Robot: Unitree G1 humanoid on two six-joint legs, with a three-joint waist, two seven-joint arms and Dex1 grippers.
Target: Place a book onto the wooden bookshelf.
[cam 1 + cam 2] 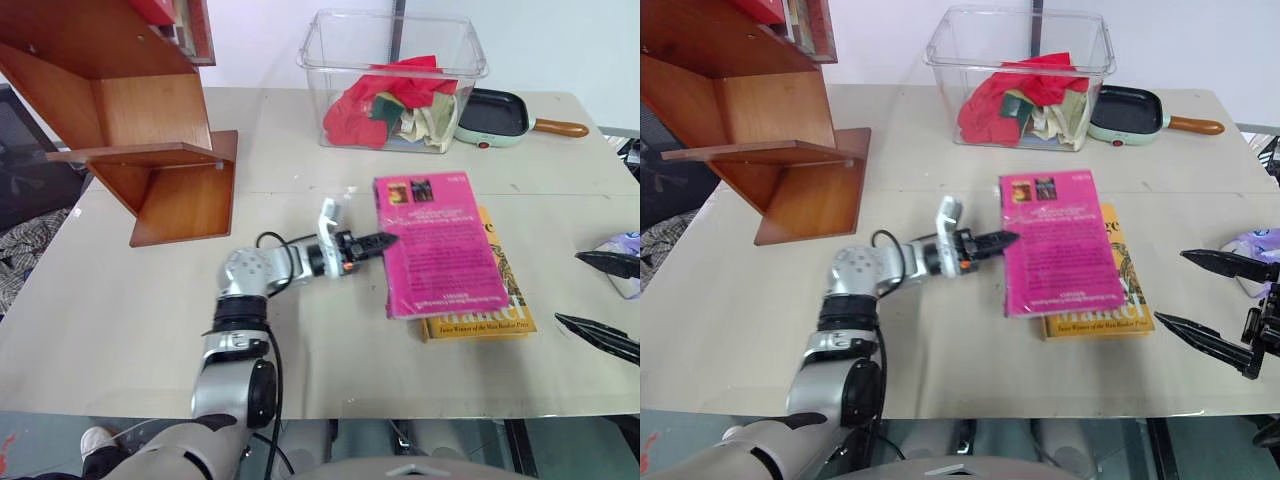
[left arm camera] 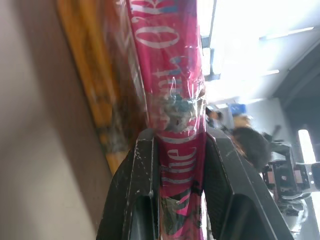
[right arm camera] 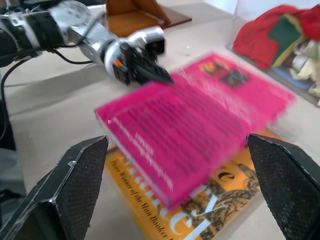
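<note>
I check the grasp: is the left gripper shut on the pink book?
Yes, shut: left gripper fingers clamp the pink book spine.

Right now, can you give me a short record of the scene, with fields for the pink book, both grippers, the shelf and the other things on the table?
book: pink book being lifted off a yellow book, back cover up
left gripper: left gripper shut on the book's spine edge
right gripper: right gripper open, holding nothing, beside the books
shelf: wooden bookshelf at the table's far left corner, apart from the book
other things: clear bin of cloths, green pan
table: table
</note>
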